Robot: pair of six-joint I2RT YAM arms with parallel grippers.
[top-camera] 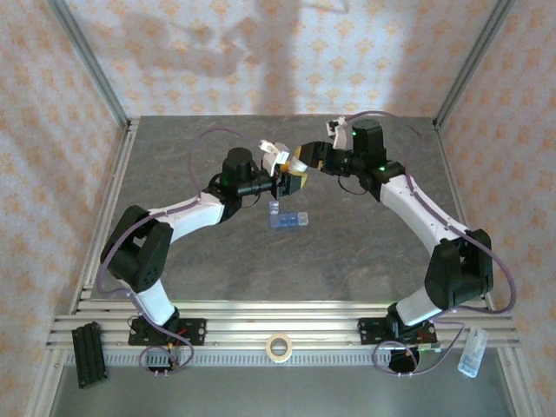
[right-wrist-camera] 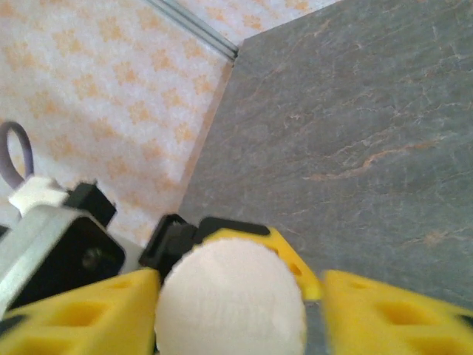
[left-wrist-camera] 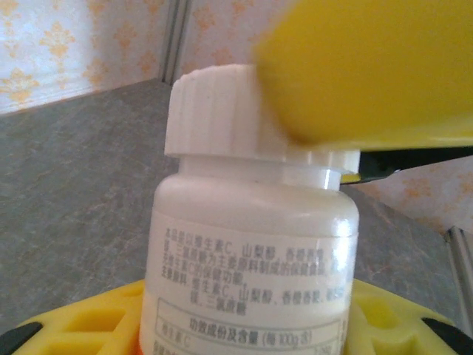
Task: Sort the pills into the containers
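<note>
Top external: both my arms reach inward, meeting mid-table. L gripper pinches white bottle upright; R gripper is open around its ribbed cap. Containers, blue strip w/ one clear end, lie flat on table nearer my bases, apart from both.

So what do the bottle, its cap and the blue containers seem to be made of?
The bottle looks like opaque white plastic, smooth with a soft sheen and printed text. Its cap seems white plastic, matte, with ribbed sides. The containers are probably translucent blue plastic, though small here.
</note>
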